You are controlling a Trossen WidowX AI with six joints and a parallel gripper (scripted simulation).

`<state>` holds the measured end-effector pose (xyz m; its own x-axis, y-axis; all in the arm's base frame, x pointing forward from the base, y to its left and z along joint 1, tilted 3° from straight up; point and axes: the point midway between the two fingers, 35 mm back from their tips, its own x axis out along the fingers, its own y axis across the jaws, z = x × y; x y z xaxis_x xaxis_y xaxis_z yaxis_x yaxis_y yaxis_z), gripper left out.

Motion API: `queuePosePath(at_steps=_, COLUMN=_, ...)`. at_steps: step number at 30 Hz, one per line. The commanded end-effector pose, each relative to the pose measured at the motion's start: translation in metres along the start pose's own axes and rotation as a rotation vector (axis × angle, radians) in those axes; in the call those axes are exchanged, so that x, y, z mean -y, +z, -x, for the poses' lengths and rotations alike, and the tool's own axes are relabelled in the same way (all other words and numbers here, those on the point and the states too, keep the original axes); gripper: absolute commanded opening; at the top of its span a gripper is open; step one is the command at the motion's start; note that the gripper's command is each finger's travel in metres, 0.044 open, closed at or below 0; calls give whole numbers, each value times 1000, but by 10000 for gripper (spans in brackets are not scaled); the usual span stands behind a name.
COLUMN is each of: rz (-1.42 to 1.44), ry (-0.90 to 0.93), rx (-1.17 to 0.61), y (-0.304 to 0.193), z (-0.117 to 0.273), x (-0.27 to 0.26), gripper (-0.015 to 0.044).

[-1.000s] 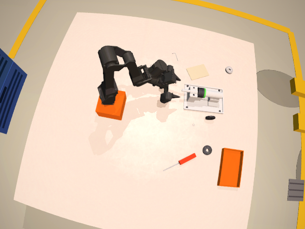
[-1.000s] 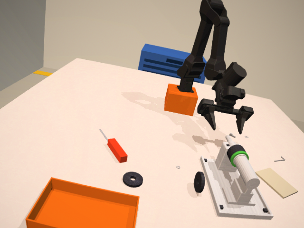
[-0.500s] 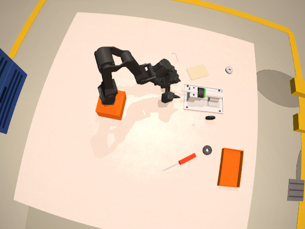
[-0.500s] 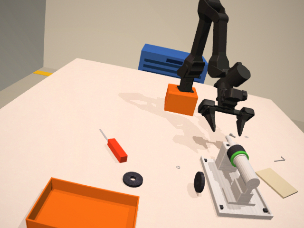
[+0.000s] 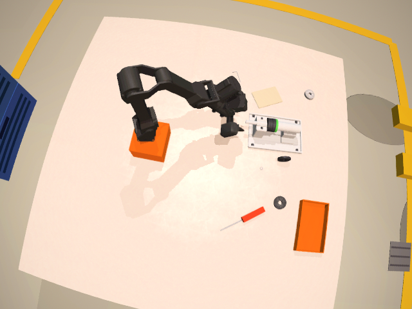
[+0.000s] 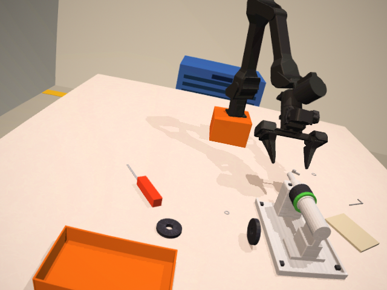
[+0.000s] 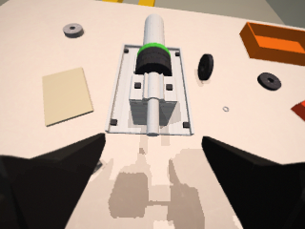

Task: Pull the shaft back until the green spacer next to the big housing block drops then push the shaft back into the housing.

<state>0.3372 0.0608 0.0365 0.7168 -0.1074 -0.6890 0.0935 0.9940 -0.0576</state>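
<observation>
While spread, hand (image 6: 289,164) above shaft (image 6: 291,177).

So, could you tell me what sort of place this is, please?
Probably a robot work cell or assembly bench: yellow barrier rails fence the table, which carries a shaft fixture, a screwdriver and an orange parts tray.

Wrist view. Gripper (image 7: 152,157) fingers spread wide at lower corners, nothing between. Shaft (image 7: 153,91) runs straight ahead over grey base plate (image 7: 119,102), near end towards camera. Black spacers (image 7: 152,61) stacked on shaft; green spacer (image 7: 152,46) at far side of stack. Tan card (image 7: 66,95) left of plate. Black disc (image 7: 206,67) on edge just right of plate; flat black washer (image 7: 269,80) farther right. Grey washer (image 7: 72,30) upper left. Orange tray (image 7: 274,42) upper right.
</observation>
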Motion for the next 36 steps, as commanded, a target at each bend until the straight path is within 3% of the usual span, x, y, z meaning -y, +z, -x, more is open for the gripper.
queuePosePath(at_steps=1, rz=-6, ry=5, rx=-2, y=1, z=0, x=0, gripper=440)
queuePosePath(at_steps=17, rz=-6, ry=5, rx=-2, y=1, z=-1, x=-1, gripper=440)
queuePosePath(at_steps=36, rz=-6, ry=4, rx=0, y=2, z=-30, x=-1, gripper=440)
